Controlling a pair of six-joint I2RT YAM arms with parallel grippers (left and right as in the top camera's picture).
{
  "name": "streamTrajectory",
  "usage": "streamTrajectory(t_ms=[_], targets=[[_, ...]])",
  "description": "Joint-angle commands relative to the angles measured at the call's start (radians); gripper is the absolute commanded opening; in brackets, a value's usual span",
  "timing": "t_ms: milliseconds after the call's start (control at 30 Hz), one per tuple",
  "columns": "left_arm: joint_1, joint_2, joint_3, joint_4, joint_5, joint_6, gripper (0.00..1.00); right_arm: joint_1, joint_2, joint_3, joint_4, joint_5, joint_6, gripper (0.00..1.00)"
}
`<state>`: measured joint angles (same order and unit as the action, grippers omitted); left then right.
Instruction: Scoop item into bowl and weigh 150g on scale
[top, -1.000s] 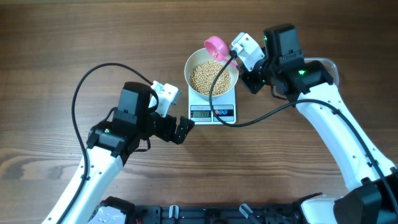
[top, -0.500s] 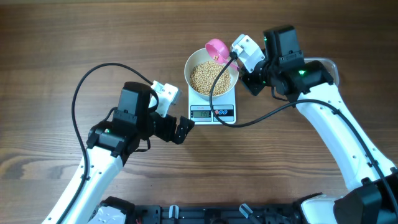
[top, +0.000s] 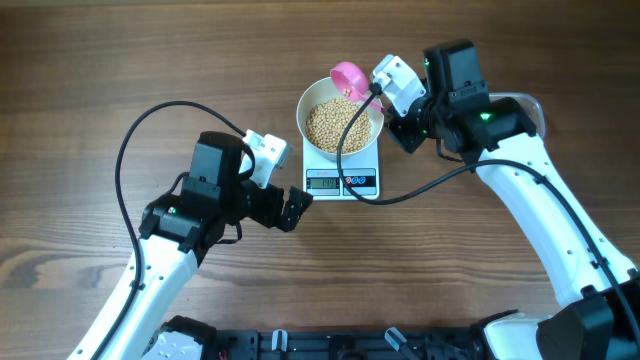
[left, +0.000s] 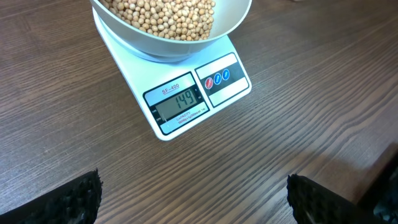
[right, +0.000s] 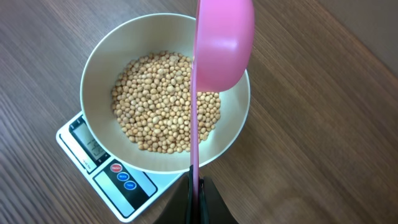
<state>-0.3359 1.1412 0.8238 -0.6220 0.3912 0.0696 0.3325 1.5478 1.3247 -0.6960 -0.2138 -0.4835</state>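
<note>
We saw the wooden table (top: 100, 60) filling every view, with both arms reaching in from the near edge toward the middle. The left gripper (top: 296, 208) hovered well above bare wood just left of the scale's front end. Its fingers (left: 68, 199) stood far apart at the bottom corners of the left wrist view, with nothing between them. The right gripper (right: 196, 202) was pinched tight on the thin handle of the pink scoop (right: 224, 43), its jaws pressed together on the handle's end.

The white scale sat near the table's centre, and the white bowl (right: 99, 68) rested squarely on its platform, overhanging the sides. From overhead we noted a black cable (top: 350, 130) running across the bowl from the right wrist. The scoop's head hung above the bowl's rim on the side away from the display, its handle stretched over the bowl.

The beans (right: 155, 106) lay heaped in the bottom of the bowl, leaving a band of white wall bare around them. On the scale's front edge, the grey display (left: 180, 109) read 149, and beside it were small round buttons (left: 217, 79), one red and the others blue.
</note>
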Motion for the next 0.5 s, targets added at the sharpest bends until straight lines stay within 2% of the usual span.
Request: streamTrajectory(t_ms=[0,467], targets=[[-0.004,0.005,-0.003,0.004,0.012,0.005,1.0,0.005,-0.014,0.015,-0.022,0.026,-0.066,0.04],[-0.005,0.005,-0.003,0.003,0.012,0.005,1.0,0.011,-0.016,0.016,0.0,0.031,-0.055,0.04]])
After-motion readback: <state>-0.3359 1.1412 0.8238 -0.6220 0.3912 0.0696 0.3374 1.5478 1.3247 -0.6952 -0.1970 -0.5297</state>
